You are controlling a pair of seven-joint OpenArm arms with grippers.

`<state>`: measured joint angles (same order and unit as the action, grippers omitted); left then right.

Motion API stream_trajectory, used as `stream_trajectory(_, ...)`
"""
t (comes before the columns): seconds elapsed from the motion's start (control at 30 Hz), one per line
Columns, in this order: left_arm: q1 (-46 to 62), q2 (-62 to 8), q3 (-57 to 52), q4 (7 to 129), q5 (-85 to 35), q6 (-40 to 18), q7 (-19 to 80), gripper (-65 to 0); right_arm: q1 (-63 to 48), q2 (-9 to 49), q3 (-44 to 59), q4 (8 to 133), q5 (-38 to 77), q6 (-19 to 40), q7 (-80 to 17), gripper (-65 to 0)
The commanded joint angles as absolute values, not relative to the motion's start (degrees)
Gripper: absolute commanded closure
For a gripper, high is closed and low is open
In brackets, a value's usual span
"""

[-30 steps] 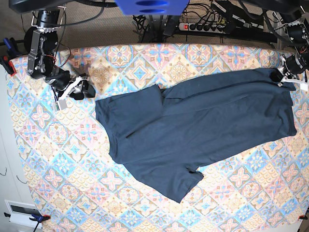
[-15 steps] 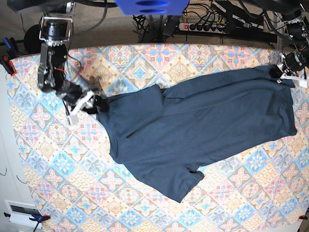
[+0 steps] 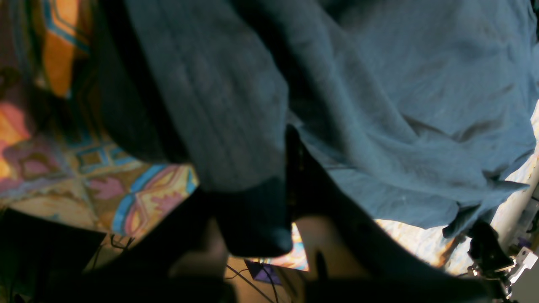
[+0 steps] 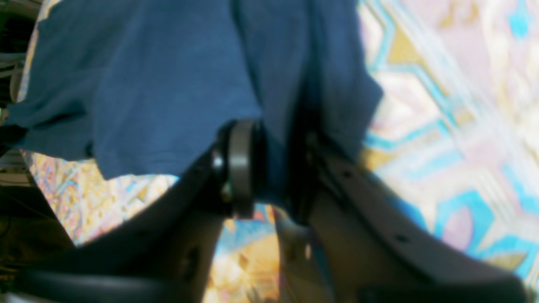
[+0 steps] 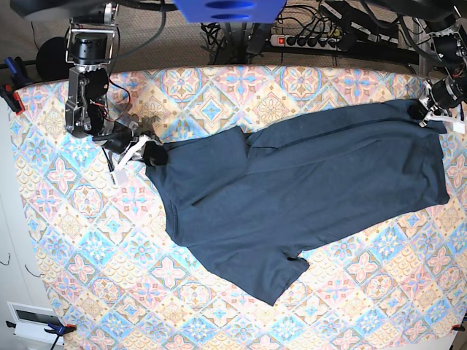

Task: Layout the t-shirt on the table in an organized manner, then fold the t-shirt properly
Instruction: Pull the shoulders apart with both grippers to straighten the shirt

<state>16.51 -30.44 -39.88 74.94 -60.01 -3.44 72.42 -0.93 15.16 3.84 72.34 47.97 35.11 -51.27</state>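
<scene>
Now at the near corner of the t-shirt (image 5: 292, 197), the right gripper (image 5: 142, 152), earlier apart beside it and now closing on that edge. Soft, light, limp cloth spread on the table (image 5: 73, 240); best held by hems and corners. Left gripper (image 5: 430, 113) clamped on the far corner. Base view: whole layout; right wrist: cloth between jaws.

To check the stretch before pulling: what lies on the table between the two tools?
In the base view, only the t-shirt spans the table from the right tool to the left tool; nothing else lies between them.
</scene>
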Motion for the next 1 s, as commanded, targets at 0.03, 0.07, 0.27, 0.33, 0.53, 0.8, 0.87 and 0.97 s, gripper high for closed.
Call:
stream_trajectory(0.03, 16.1, -32.0, -40.2, 75.7, -60.7, -3.7, 72.1, 0.0, 0.1, 15.8, 4.1, 71.6, 49.0, 35.5, -50.5, -5.7)
stream_trajectory(0.07, 16.1, -32.0, -40.2, 75.7, -60.7, -3.7, 72.1, 0.0, 0.1, 16.0, 4.1, 71.0, 49.0, 35.5, -50.5, -3.7)
stream_trajectory(0.27, 15.2, -33.3, -36.9, 75.9, -60.7, -3.7, 72.1, 0.0, 2.2, 16.5, 4.9, 72.2, 49.0, 35.5, -51.5, -0.9)
stream_trajectory(0.33, 14.8, -34.9, -32.4, 76.3, -60.7, -3.7, 72.1, 0.0, 1.9, 18.4, 6.3, 74.0, 49.1, 35.5, -53.1, -0.9)
stream_trajectory(0.53, 14.4, -37.6, -23.1, 78.5, -60.7, -3.7, 71.9, 0.0, -3.6, 21.1, 10.6, 79.9, 49.0, 35.5, -56.0, -0.8)
stream_trajectory(0.8, 15.3, -38.6, -21.4, 82.1, -59.3, -3.7, 72.1, 0.0, -14.1, 24.5, 15.3, 84.4, 49.2, 35.5, -56.0, -0.8)
stream_trajectory(0.87, 15.7, -38.7, -21.4, 82.1, -58.3, -3.7, 72.1, 0.0, -17.1, 25.1, 16.8, 85.8, 49.1, 35.5, -56.0, -0.8)
stream_trajectory(0.97, 15.9, -38.8, -21.6, 82.1, -56.1, -3.8, 72.1, 0.0, -21.3, 25.1, 18.5, 88.8, 49.1, 35.5, -56.0, -0.8)
